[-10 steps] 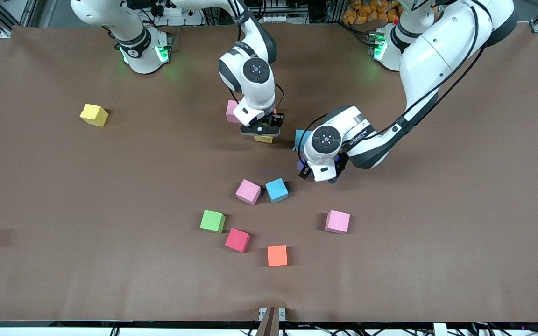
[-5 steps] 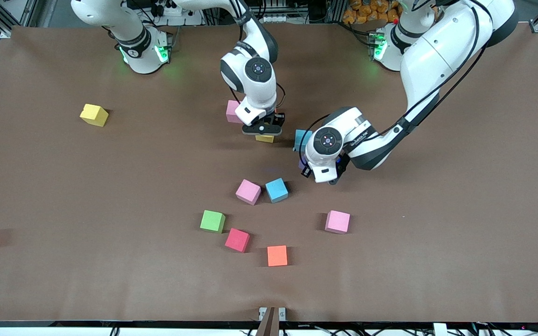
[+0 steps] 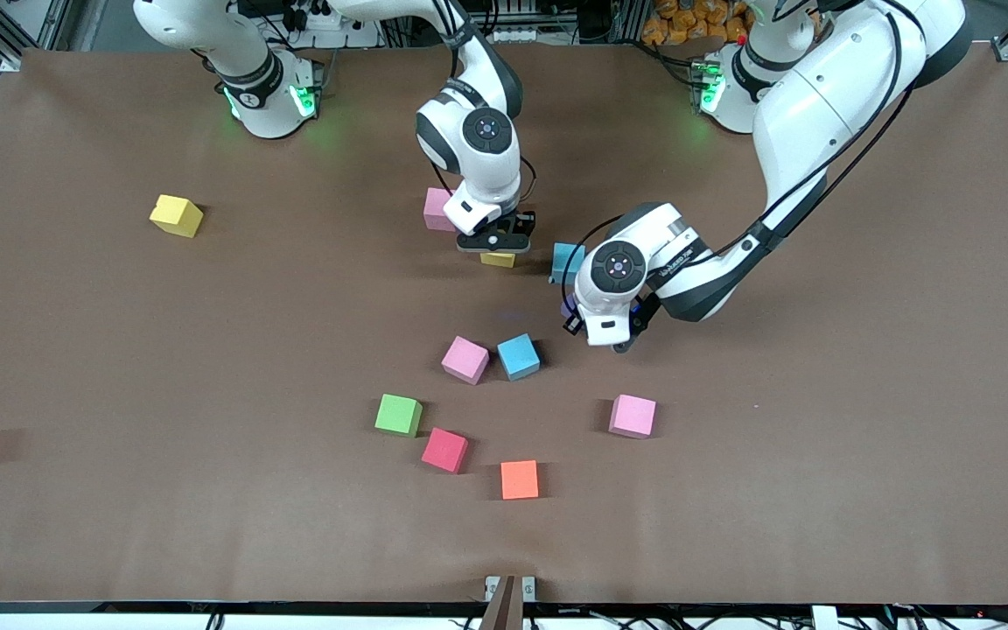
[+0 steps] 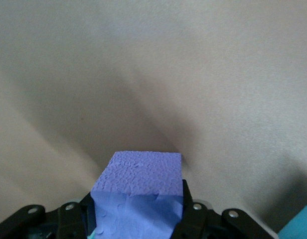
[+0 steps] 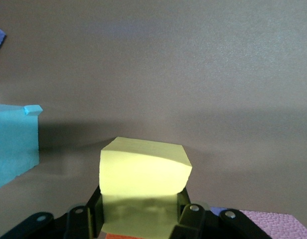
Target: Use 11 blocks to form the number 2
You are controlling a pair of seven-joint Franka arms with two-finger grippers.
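The left pincer (image 3: 596, 337) has just closed on a purple block (image 4: 138, 191); the right pincer (image 3: 495, 248) pinches a yellow block (image 5: 143, 181), both ready for placing.

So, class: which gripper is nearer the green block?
Left. The left gripper, holding a purple block, is closer to the green block than the right gripper.
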